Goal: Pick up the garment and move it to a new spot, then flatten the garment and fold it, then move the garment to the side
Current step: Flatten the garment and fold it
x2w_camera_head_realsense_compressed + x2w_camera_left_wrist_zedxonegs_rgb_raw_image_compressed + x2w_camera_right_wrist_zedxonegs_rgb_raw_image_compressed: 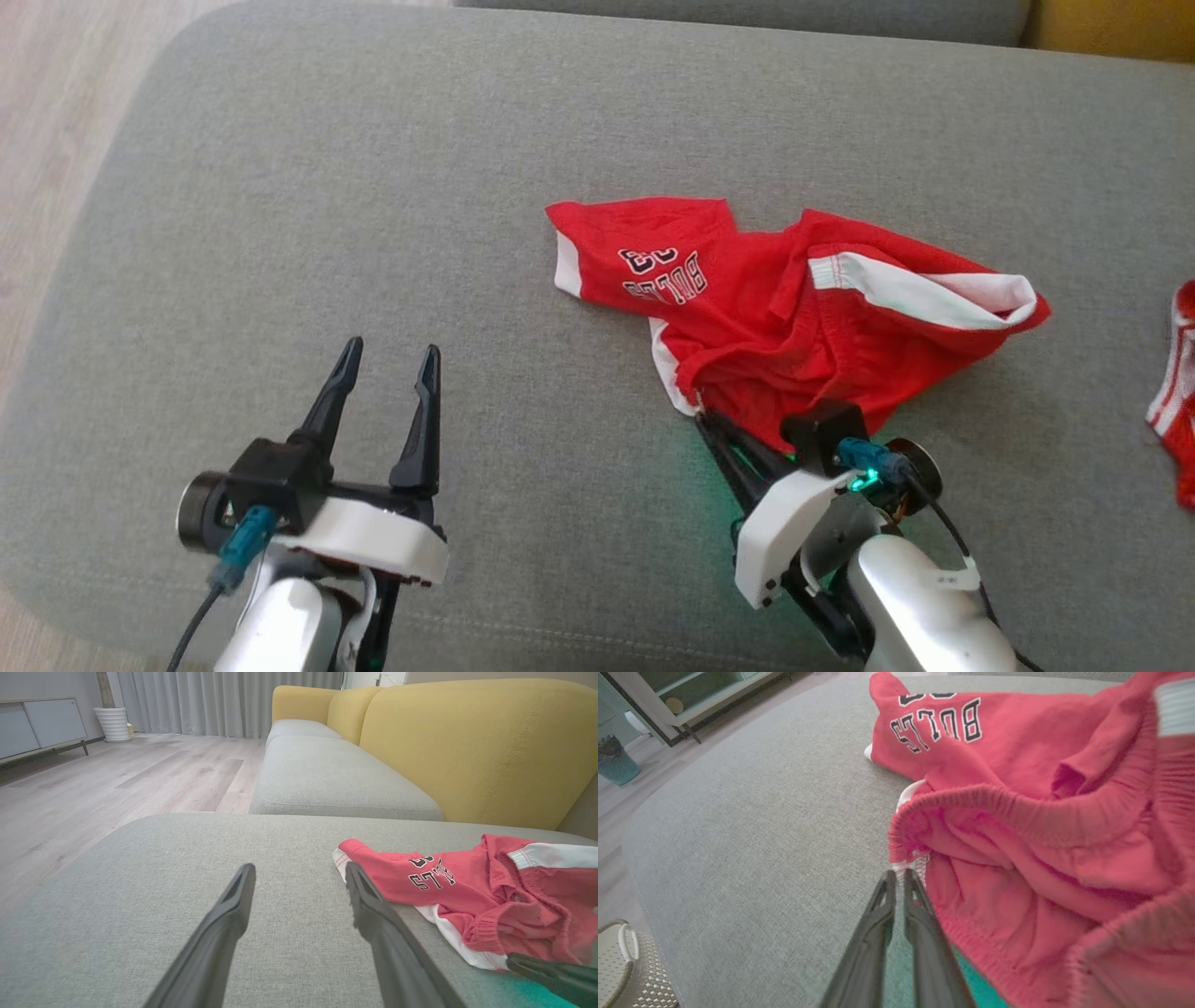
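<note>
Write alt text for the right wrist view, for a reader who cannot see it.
The right pincer pinches the waistband edge of crumpled red shorts lettered BULLS, lying on a grey cushion.

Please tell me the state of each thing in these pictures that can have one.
Red fabric shorts with white trim: crumpled, unfolded, lying on the grey fabric sofa cushion.
Left end effector: open, empty, over the cushion.
Right end effector: shut on the shorts' waistband edge.
Second red-and-white cloth: bunched at the cushion's right side.
</note>
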Robot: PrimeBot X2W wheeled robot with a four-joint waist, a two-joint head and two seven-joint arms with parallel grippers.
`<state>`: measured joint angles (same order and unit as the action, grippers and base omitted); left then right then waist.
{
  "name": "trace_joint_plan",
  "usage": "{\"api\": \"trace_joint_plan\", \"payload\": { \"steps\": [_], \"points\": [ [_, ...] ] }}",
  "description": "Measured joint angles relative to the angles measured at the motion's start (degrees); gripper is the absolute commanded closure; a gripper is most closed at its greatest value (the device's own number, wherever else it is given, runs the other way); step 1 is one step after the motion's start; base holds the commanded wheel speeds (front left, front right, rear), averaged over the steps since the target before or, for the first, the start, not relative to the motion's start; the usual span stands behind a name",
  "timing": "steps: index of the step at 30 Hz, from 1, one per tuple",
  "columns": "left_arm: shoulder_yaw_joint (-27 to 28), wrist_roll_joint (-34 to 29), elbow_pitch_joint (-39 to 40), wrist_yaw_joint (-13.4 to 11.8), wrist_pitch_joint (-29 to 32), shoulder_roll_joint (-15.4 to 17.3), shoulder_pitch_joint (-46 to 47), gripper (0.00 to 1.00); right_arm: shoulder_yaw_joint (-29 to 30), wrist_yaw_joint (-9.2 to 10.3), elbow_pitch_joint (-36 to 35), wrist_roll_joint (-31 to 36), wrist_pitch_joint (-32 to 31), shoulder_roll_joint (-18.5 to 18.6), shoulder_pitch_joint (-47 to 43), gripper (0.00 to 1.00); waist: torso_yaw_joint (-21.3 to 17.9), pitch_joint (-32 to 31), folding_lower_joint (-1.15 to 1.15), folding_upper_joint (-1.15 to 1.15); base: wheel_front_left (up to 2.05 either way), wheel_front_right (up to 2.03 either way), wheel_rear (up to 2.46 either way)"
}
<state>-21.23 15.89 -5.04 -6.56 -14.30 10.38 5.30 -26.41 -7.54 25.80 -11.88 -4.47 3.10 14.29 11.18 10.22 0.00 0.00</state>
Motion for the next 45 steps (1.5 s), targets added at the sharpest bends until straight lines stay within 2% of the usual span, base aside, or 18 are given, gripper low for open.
{"api": "trace_joint_plan", "payload": {
  "steps": [4, 9, 16, 17, 18, 19, 27, 34, 45],
  "points": [
    [0.3, 0.0, 0.0, 0.0, 0.0, -0.2, 0.0, 0.00, -1.0, 0.00, 0.1, -1.9, 1.3, 0.1, 0.5, 1.00, -0.9, -0.3, 0.00, 0.00, 0.00, 0.00, 0.00],
    [1.3, 0.0, 0.0, 0.0, 0.0, -0.2, 0.0, 0.00, -1.5, 0.00, -3.9, -4.3, 1.9, 0.1, 0.4, 1.00, -2.6, -0.8, 0.00, 0.00, 0.00, 0.00, 0.00],
    [1.7, -0.2, 0.3, 0.1, 0.0, -0.2, -0.1, 0.00, 3.5, 0.00, -12.0, -3.6, 2.0, 0.1, -1.8, 1.00, -4.9, -1.7, 0.00, 0.00, 0.00, 0.00, 0.00],
    [1.7, -0.3, 0.3, 0.1, 0.0, -0.2, -0.1, 0.00, 4.6, 0.00, -13.0, -3.3, 2.1, 0.1, -2.6, 0.94, -5.2, -1.8, 0.00, 0.00, 0.00, 0.00, 0.00],
    [1.7, -0.4, 0.4, 0.1, 0.0, -0.2, -0.1, 0.00, 5.7, 0.00, -14.2, -2.7, 2.3, 0.1, -3.5, 0.56, -5.4, -2.0, 0.00, 0.00, 0.00, 0.00, 0.00],
    [1.7, -0.5, 0.4, 0.1, 0.0, -0.2, -0.1, 0.00, 6.8, 0.00, -15.4, -2.4, 2.6, 0.1, -4.4, 0.00, -5.7, -2.2, 0.00, 0.00, 0.00, 0.00, 0.00],
    [1.9, -0.7, 0.7, 0.1, 0.0, -0.1, -0.7, 0.00, 17.1, 0.00, -23.9, 1.4, 3.9, 0.0, -8.1, 0.00, -7.4, -3.8, 0.00, 0.00, 0.00, 0.00, 0.00],
    [1.9, -0.7, 1.0, 0.0, 0.0, 0.7, -2.8, 0.00, 25.4, 0.00, -28.9, 5.0, 1.6, -0.2, -13.5, 0.00, -8.1, -5.5, 0.00, 0.00, 0.00, 0.00, 0.00],
    [1.8, -0.6, 2.1, -0.5, 0.7, 2.0, -6.2, 0.00, 27.6, 0.00, -33.1, 5.1, -1.4, -0.5, -20.2, 0.00, -8.5, -8.5, 0.00, 0.00, 0.00, 0.00, 0.00]
  ]
}}
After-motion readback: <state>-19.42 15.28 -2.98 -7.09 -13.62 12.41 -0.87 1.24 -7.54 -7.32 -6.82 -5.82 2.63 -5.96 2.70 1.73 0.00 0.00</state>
